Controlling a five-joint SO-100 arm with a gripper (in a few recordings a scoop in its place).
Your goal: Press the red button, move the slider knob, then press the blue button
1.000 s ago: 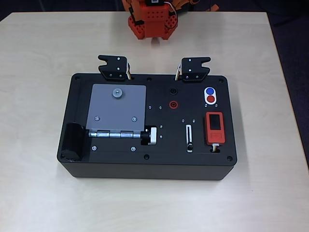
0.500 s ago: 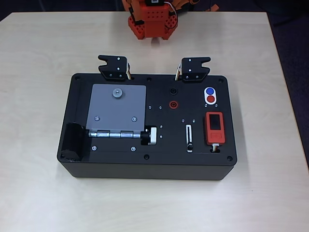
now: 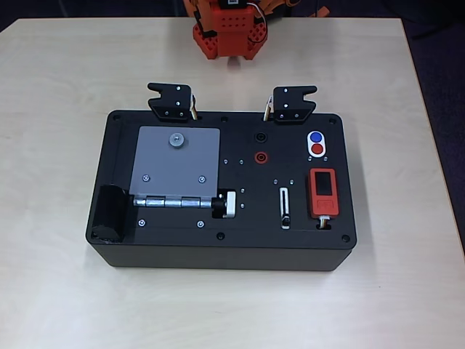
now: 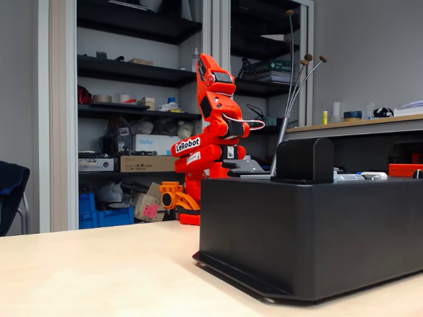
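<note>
A black box (image 3: 174,247) lies in the middle of the table. On its right side a white oval holds the blue button (image 3: 315,137), with the red button (image 3: 317,150) just below it. Lower and to the left, the slider knob (image 3: 285,219) sits at the near end of its narrow white-edged slot (image 3: 284,203). The orange arm (image 3: 229,29) stands folded behind the box at the table's far edge, clear of the box. In the fixed view its gripper (image 4: 206,66) points upward, high above the table. I cannot make out how its jaws stand.
The box top also holds a grey hinged plate (image 3: 174,163), a ribbed cylinder (image 3: 228,204), a red ring socket (image 3: 260,156) and an orange-red device with a black screen (image 3: 322,192). Two black brackets (image 3: 171,100) (image 3: 293,103) stand at its far edge. Bare table surrounds the box.
</note>
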